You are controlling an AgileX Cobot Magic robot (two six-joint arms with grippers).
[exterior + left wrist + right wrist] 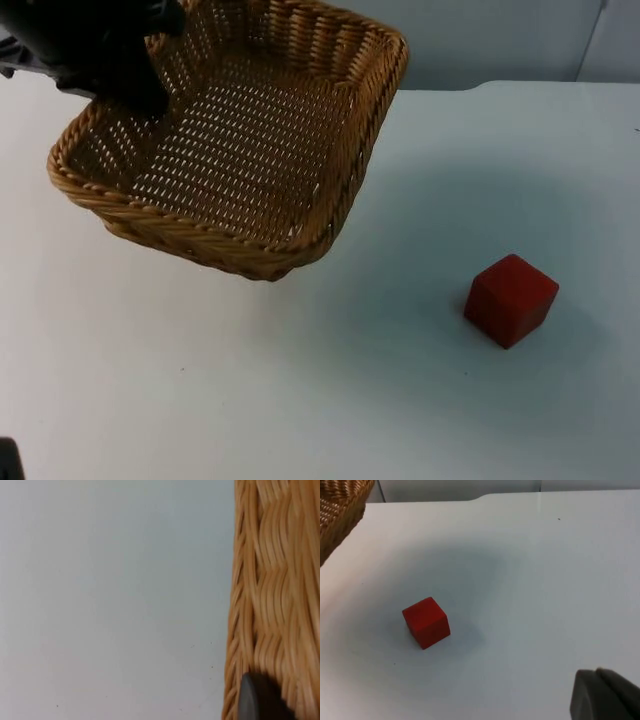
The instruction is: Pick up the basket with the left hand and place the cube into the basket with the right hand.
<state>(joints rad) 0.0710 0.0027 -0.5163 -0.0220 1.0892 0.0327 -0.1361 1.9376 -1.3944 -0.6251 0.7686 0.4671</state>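
Red wooden cube [511, 299] sits on white table [300, 400]. Left gripper [150, 95] clamps the tilted woven wicker basket's [240, 140] rim, lifted. Right gripper is shut, holding nothing.

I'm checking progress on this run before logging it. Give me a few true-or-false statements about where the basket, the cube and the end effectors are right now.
1. The wicker basket is held by the left end effector at its rim. True.
2. The red cube lies inside the basket. False: it sits on the white table, apart from the basket.
3. The basket holds nothing. True: only its woven floor shows in the top view.
4. The right end effector is shut on the cube. False: the cube stands free on the table, away from its fingertip in the right wrist view.
5. The cube is blue. False: it is red.
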